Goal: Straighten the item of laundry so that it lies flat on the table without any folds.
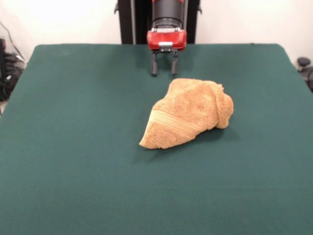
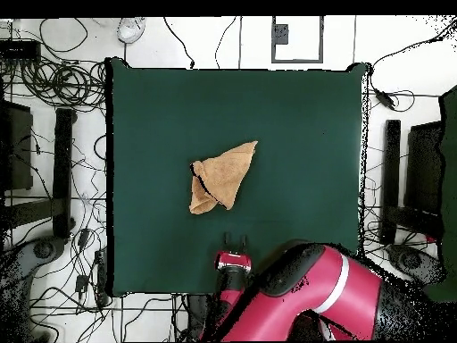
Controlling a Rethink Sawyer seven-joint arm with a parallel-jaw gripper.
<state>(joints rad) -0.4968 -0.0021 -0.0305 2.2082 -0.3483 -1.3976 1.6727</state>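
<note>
One towel (image 1: 188, 113) on the table (image 1: 73, 147), roughly mid-table, bunched into a folded wedge. Stripe band (image 1: 173, 123) runs across its lower part in the front view, one end rolled into a lump (tag not visible). Gripper (image 1: 164, 65) sits on the robot's side of it, apart from the cloth, not touching. Fingers (image 1: 154, 64) point down and are almost fully open, nothing held. Overhead view: gripper (image 2: 236, 240) hangs just inside the table edge near the arm (image 2: 312, 290), towel (image 2: 223, 176) beyond it toward the centre, pointed corner aimed away from the robot.
</note>
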